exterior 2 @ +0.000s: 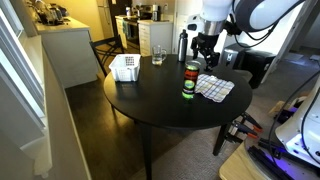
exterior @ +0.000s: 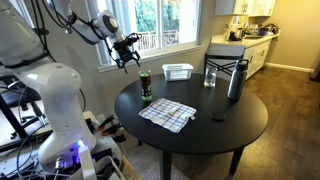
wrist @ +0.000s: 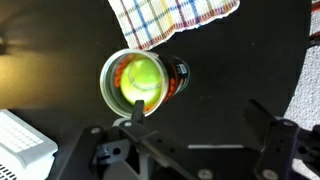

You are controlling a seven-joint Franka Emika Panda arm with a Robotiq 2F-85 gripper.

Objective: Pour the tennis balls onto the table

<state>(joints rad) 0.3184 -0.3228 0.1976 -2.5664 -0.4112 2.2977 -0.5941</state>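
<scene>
We see claw [exterior: 127, 62] spread apart, empty, hovering above can [wrist: 140, 82]. Tennis balls [wrist: 144, 76] inside upright can on tabletop [exterior: 230, 120], beside checked cloth [wrist: 170, 20]. Risks: off-centre descent knocks can over; fast pour rolls balls off edge.

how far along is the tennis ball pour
Done: nothing yet. The can stands upright on the table, and the wrist view shows a tennis ball inside it. In hand: the gripper hangs open above the can, gripping nothing. Left: grasp the can, tip it and empty it onto the table.
</scene>
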